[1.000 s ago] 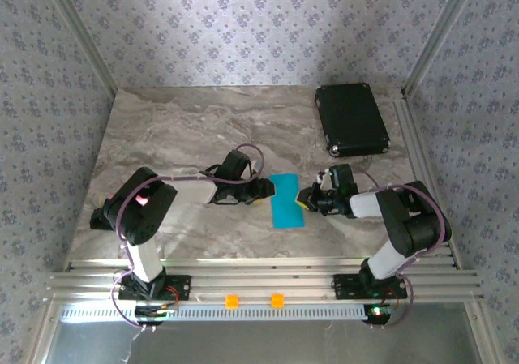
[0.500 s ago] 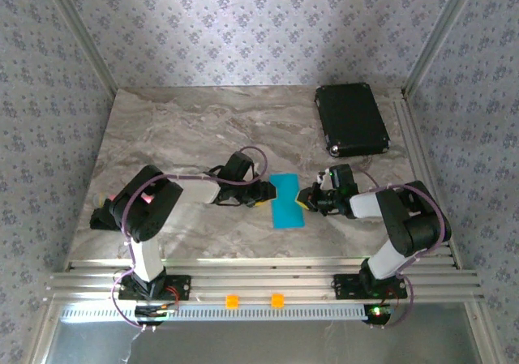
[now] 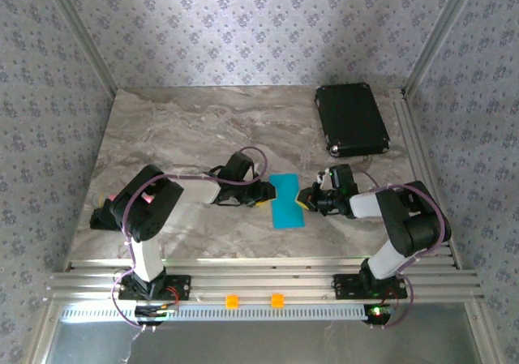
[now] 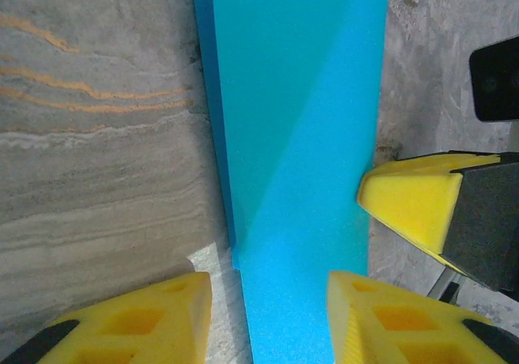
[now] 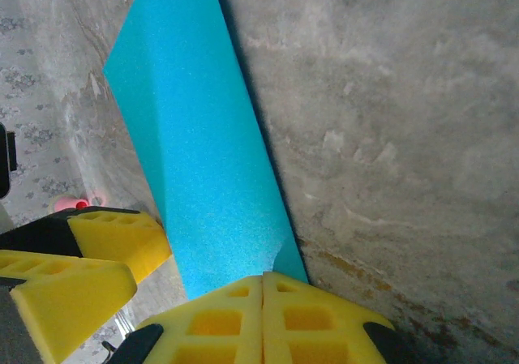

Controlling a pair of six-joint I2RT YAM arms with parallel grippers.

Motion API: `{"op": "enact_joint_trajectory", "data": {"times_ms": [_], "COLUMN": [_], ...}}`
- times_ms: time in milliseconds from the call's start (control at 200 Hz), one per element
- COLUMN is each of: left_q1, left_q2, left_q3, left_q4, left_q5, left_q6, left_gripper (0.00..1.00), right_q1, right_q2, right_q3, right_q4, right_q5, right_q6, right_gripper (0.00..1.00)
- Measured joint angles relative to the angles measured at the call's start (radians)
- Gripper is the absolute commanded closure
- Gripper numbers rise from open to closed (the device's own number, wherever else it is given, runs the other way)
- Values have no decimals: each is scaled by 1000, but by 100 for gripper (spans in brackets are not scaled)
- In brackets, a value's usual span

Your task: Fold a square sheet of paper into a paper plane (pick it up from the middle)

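Paper (image 3: pixel 287 202) could be creased askew — touched at one edge by the clenched right gripper (image 5: pixel 263 287), straddled by the parted left gripper (image 4: pixel 263 307) — if dragged unevenly.

L arm (image 3: pixel 146 214) & R arm (image 3: pixel 409 218): black rounded joint housings, pale grey links further back from the grippers. Left gripper (image 3: pixel 268 190), right gripper (image 3: pixel 304 199): black bodies, bright yellow fingers (image 4: pixel 154 319) w/ moulded square recesses, black patches at outer corners. Thin purplish cable (image 3: pixel 251 155) loops just behind each wrist.
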Motion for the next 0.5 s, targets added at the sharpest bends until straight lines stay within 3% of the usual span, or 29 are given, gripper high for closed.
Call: {"op": "enact_joint_trajectory", "data": {"times_ms": [500], "left_q1": [-6], "left_q2": [3], "left_q3": [-12], "left_q4": [42], "left_q5": [3], "left_q6": [-26], "left_gripper": [62], "right_q1": [4], "right_q2": [-2], "right_q3": [0], "right_q4": [0], "right_q5": [6], "right_q6": [1], "right_gripper": [92]}}
